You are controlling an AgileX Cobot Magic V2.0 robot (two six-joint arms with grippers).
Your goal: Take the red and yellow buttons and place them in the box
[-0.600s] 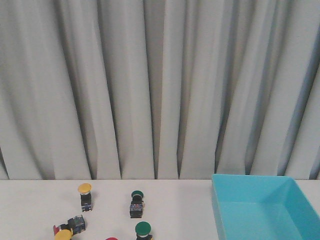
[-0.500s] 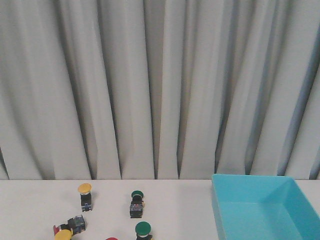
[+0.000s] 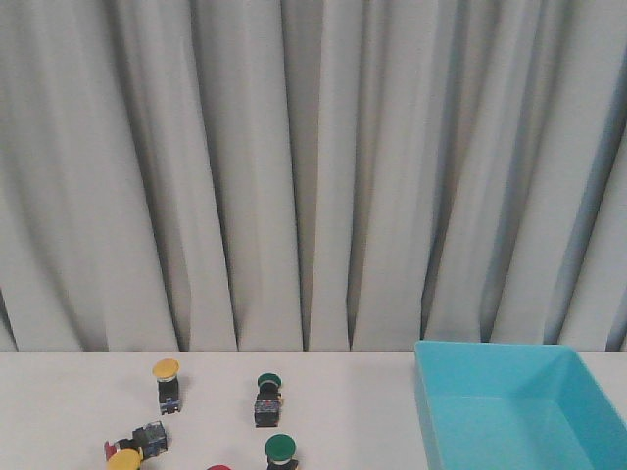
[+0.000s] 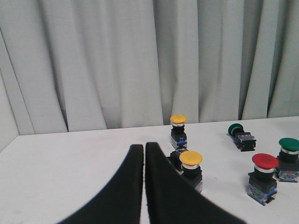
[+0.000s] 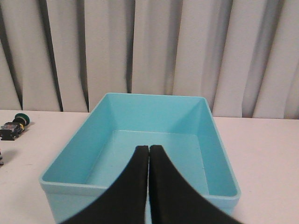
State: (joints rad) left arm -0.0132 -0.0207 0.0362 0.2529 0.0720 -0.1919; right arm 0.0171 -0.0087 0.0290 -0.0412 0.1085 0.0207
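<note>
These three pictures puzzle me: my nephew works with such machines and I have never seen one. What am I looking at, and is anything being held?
It is a two-armed robot at a white table, before a grey curtain. One picture looks forward over the table; the other two come from cameras on each wrist, where the black shapes are that arm's fingers. The left gripper and the right gripper are both shut and hold nothing. On the table stand small push-button switches: two yellow buttons, two red buttons and two green buttons, the farther one lying on its side. To the right is an empty turquoise box, where red and yellow ones should go.
</note>
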